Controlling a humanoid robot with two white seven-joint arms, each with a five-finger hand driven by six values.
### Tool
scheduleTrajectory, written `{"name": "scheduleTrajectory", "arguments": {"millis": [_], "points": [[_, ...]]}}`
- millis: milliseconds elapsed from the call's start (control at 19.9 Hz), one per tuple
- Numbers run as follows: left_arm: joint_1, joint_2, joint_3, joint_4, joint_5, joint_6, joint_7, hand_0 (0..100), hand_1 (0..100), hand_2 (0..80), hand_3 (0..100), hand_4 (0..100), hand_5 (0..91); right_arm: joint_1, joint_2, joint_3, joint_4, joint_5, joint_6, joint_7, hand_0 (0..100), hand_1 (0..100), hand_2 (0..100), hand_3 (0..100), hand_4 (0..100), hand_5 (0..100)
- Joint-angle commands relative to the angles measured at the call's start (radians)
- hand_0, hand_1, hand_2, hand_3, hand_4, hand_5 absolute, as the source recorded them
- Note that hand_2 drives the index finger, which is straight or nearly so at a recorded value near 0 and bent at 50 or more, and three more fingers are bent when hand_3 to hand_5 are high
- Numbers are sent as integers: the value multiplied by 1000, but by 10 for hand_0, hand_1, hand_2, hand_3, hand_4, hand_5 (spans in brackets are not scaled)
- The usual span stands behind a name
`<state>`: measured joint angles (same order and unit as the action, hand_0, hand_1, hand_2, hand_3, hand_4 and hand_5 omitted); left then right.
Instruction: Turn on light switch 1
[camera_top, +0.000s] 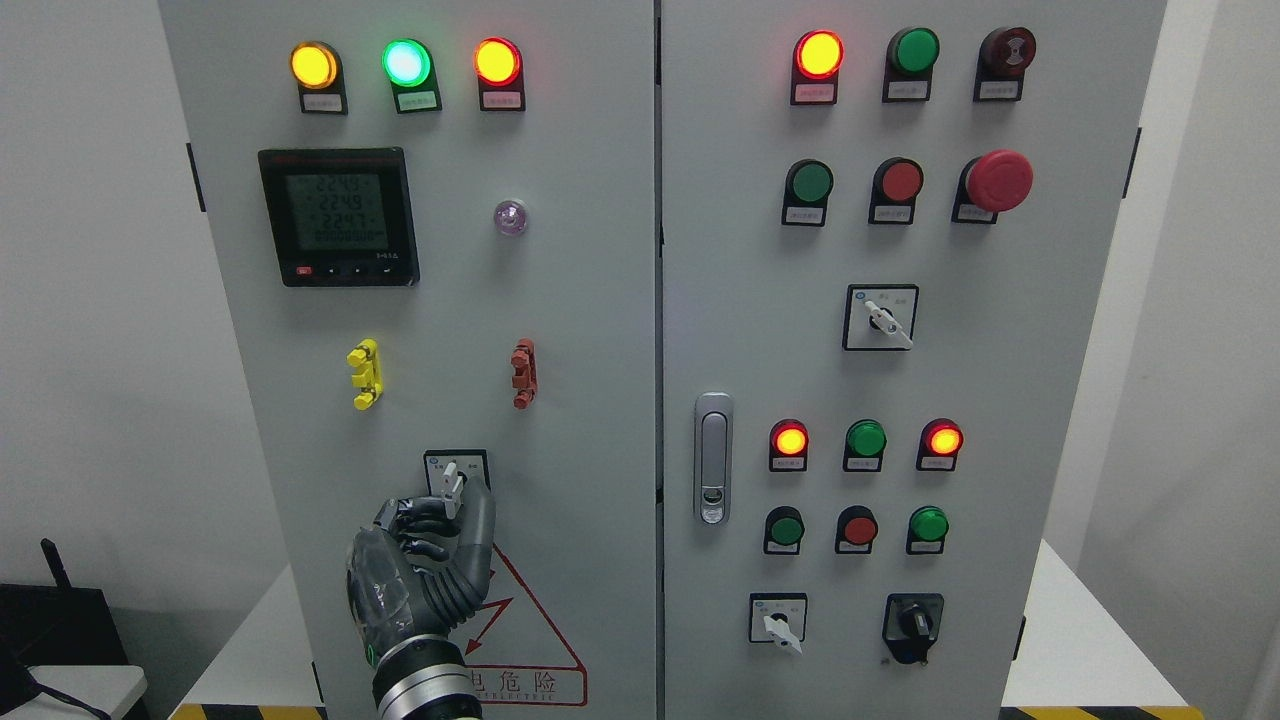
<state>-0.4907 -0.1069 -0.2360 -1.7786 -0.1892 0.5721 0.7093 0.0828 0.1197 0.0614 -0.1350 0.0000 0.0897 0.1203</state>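
Reaching up from the bottom edge, left of the middle, the left hand (425, 560) is raised against the lower part of the left door (420, 330) of a grey cabinet, its fingers curled inward and its thumb extended upward alongside the white knob (453, 483) of a small rotary switch (456, 476) set in a black-framed plate. The thumb tip lies against the right side of the knob and the curled fingers (412, 520) close in from the lower left, so the hand appears pinched on the knob, likely because a rotary handle needs a two-sided grip to be twisted; how firm the contact is cannot be told. I judge this switch, in the lower middle of the left door, to be the one the task means, and its knob stands nearly upright, so the turn looks not yet done. Behind the hand and to its right sits a red warning triangle (520, 640), partly covered by the wrist. Higher on the same door are a dark meter (337, 217) with a lit display, three glowing lamps along the top, and a yellow clip (365, 374) and a red clip (523, 373) at mid height. On the right door (900, 380) are further lamps, push buttons, a red mushroom button (998, 181) at upper right and a latch handle (712, 458). No right arm shows, and no open container is visible; both cabinet doors are closed.
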Motion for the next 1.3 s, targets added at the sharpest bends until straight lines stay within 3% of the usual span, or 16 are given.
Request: {"name": "scheduleTrajectory", "arguments": {"millis": [0,1253], "points": [[-2,-2,0,-1,-1,-6,7,264,442,533,713,785,791,0,0,0,0,-18,1,-1,120,389,0,0,0,0],[-5,-2,0,-1,-3,-5,9,271,433,546,708,784,789,0,0,0,0,-17,1,-1,120,389,0,0,0,0]]}}
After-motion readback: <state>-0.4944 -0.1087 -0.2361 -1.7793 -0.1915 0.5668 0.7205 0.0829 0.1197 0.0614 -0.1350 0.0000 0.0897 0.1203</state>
